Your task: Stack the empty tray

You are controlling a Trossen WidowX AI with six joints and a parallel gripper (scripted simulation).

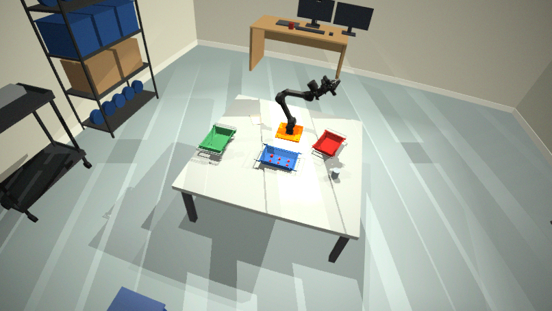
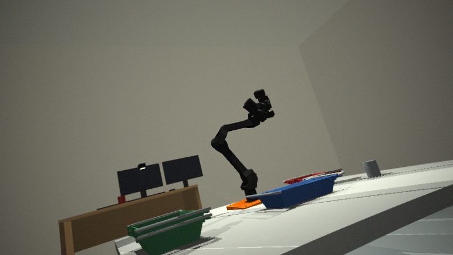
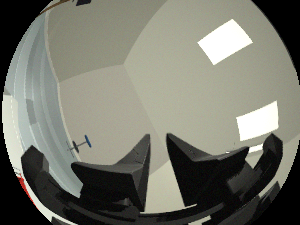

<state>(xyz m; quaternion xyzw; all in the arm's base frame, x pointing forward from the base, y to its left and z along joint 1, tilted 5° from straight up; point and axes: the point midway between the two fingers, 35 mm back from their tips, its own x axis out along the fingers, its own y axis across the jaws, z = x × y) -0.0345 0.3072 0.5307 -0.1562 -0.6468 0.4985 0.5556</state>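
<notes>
The blue tray (image 1: 270, 149) (image 2: 300, 193) stands upright on the table with several small red blocks (image 1: 279, 158) inside. Its wire bars lie out over its two short ends; one bar (image 2: 264, 194) shows at the near end in the exterior view. An empty green tray (image 1: 217, 140) (image 2: 174, 237) and a smaller empty red tray (image 1: 329, 143) (image 2: 310, 176) stand at either side, both with wire bars. My gripper (image 1: 336, 86) (image 2: 266, 103) (image 3: 158, 137) is high above the table, behind the trays and pointing away from them. Its fingers are a narrow gap apart with nothing between them.
The arm stands on an orange base plate (image 1: 283, 135) (image 2: 242, 205) behind the blue tray. A grey cylinder (image 1: 335, 173) (image 2: 371, 168) stands in front of the red tray. A small pale card (image 1: 255, 119) lies near the back of the table.
</notes>
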